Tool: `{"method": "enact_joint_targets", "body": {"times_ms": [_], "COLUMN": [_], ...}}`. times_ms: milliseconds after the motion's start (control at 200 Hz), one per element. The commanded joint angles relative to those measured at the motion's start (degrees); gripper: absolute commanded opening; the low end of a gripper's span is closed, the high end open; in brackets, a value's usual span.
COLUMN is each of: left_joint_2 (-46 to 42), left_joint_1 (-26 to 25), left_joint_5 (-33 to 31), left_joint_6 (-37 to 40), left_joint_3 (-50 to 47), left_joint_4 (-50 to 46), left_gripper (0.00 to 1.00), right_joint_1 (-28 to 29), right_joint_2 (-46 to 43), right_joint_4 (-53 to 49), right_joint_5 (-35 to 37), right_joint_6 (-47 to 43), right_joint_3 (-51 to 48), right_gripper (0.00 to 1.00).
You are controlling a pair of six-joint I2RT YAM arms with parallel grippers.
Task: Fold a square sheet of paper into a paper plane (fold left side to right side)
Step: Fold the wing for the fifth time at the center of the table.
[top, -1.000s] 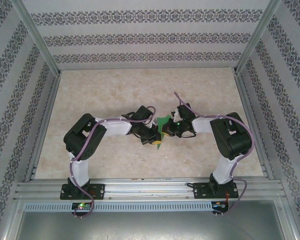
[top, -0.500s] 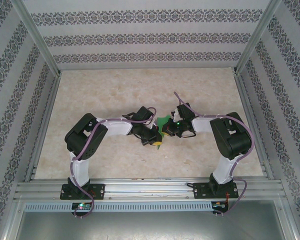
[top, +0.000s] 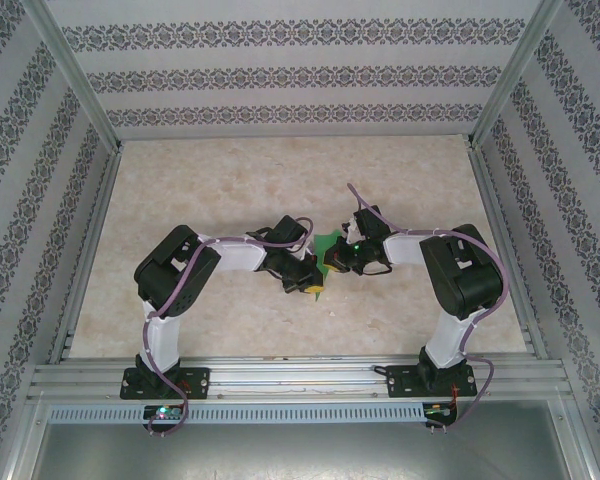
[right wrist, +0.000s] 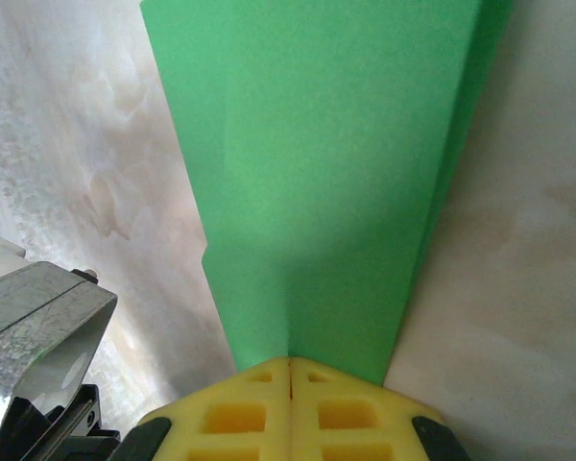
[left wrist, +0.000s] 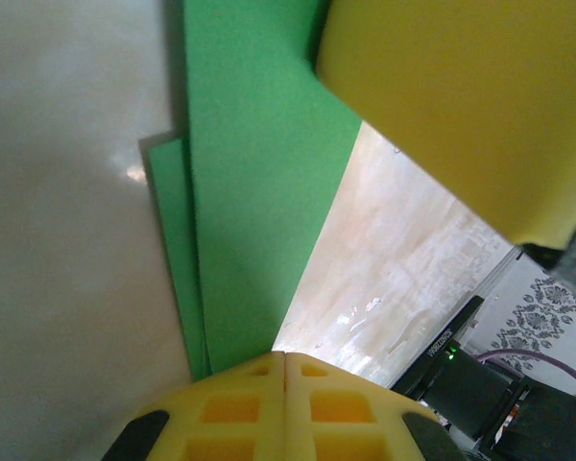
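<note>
The square sheet of paper is folded into a narrow, layered green wedge, the paper plane (top: 328, 248), at the table's middle between my two wrists. In the left wrist view the paper plane (left wrist: 259, 192) tapers down into my left gripper (left wrist: 284, 357), whose yellow jaws are shut with the paper's tip at their seam. My right gripper's yellow finger (left wrist: 461, 96) shows at the upper right there. In the right wrist view the plane (right wrist: 317, 163) has a centre crease running straight into my shut right gripper (right wrist: 290, 363). From above, the left gripper (top: 313, 284) and right gripper (top: 336, 264) almost meet.
The beige marbled table (top: 230, 180) is open behind and beside the arms. Patterned walls and aluminium posts enclose it, with a metal rail (top: 300, 378) along the near edge. A grey metal bracket (right wrist: 38, 327) sits close to the right gripper.
The left arm's elbow has shifted slightly to the right. Both grippers and the green paper stay almost where they were.
</note>
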Motion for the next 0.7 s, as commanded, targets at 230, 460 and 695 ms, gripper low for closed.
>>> {"method": "enact_joint_targets", "body": {"times_ms": [230, 460, 695], "left_joint_2": [-1.0, -1.7, -1.4], "left_joint_1": [-0.9, -0.9, -0.9], "left_joint_5": [-1.5, -2.1, -2.2], "left_joint_6": [-0.7, -0.6, -0.6], "left_joint_3": [-1.5, -1.9, -2.6], "left_joint_4": [0.5, 0.4, 0.1], "left_gripper": [0.02, 0.02, 0.02], "right_joint_1": [0.4, 0.4, 0.4], "right_joint_2": [3.9, 4.2, 4.1], "right_joint_4": [-8.2, -8.7, -9.2], "right_joint_5": [7.1, 7.3, 7.6], "right_joint_6": [-1.4, -1.6, -1.9], "right_joint_3": [-1.5, -1.3, -1.3], "right_gripper": [0.00, 0.00, 0.00]}}
